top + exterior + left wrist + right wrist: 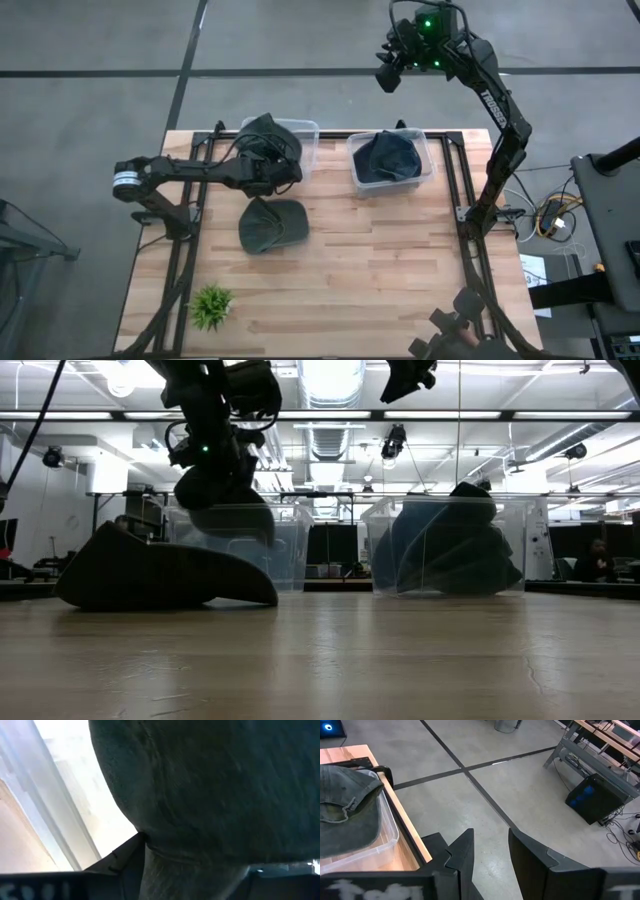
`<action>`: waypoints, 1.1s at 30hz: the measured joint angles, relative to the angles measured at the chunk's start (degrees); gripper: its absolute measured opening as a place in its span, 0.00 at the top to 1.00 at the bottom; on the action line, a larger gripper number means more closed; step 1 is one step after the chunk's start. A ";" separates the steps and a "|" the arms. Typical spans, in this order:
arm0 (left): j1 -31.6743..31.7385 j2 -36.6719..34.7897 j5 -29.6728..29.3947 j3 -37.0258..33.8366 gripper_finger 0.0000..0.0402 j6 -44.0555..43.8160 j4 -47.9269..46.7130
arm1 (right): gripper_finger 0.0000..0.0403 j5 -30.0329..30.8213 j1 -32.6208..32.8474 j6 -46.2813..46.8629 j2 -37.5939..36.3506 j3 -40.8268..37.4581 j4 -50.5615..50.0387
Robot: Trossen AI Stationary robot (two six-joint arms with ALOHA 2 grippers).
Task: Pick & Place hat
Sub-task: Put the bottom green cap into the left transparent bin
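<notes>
Broadly, a butcher-block wooden table [330, 280] carries two clear plastic bins. Its left bin [300, 135] has a soft, dark green hat [262, 128] draped at its rim, with the left gripper [284, 170] right over it; the fabric fills that arm's wrist view, fingers parted, though whether they grip it I cannot tell. A navy hat [385, 158] sits in the right bin [425, 160]. Another green cap [270, 225] lies flat on the boards. Raised beyond the table, the right gripper [490, 855] is partly open, empty.
</notes>
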 joint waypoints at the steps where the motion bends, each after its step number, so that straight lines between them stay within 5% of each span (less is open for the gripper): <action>1: 0.02 -0.02 0.25 0.00 0.50 0.14 0.11 | 0.71 0.00 0.00 0.00 0.00 0.00 -0.02; 33: 0.06 -8.75 8.13 0.37 0.47 16.88 -0.52 | 0.71 0.02 0.00 0.02 0.00 0.00 0.03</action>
